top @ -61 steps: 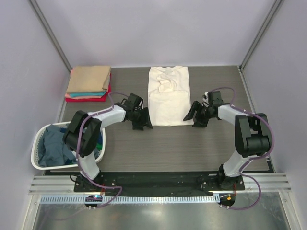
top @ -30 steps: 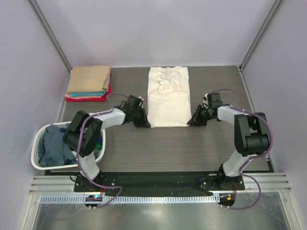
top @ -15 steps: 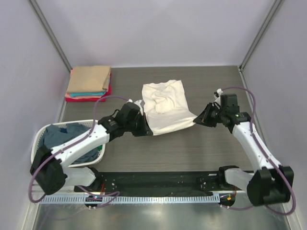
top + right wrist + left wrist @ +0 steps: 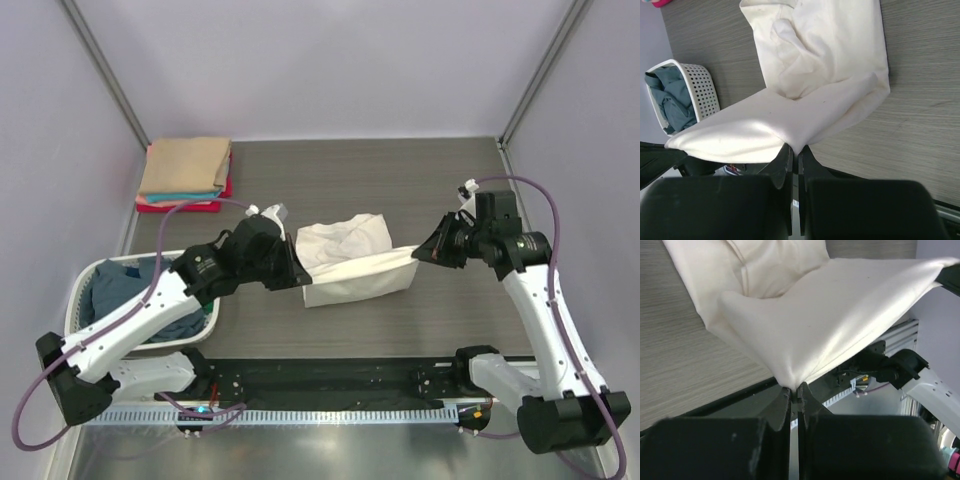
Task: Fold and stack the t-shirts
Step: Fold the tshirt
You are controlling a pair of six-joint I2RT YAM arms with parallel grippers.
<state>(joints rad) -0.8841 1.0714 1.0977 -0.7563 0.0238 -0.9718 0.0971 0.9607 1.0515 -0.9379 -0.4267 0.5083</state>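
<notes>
Dark wood-grain table (image 4: pixel 450 180), pale walls around it. Cream shirt (image 4: pixel 350 262) is mid-table, between my two arms. Its near edge is lifted off the surface and pulled into a fairly taut band from one gripper to the other. The far part is bunched and wrinkled, and in the right wrist view it lies on the table.

Left gripper (image 4: pixel 295 275) is clamped on the left end of that raised edge. In the left wrist view the jaws are pressed together with a pinch of cream cloth coming out right at the tips, and the fabric fans up and away from there.

Right gripper (image 4: pixel 422 252) is clenched on the right end. The right wrist view shows the same thing: jaws together, cloth corner nipped at the tips, and the fold running off toward the other arm. Both arms are reaching in from the near edge and angled toward each other.

Far left corner of the table has a folded stack: tan shirt (image 4: pixel 185 165) on top, teal shirt (image 4: pixel 180 197) under it, red shirt (image 4: pixel 172 207) at the bottom, edges roughly lined up. The stack is well apart from the cream shirt.

White slatted basket (image 4: pixel 72 318) sits at the near left, partly under the left arm. Crumpled blue shirt (image 4: pixel 110 295) is inside it. Can't tell what else is under that.
</notes>
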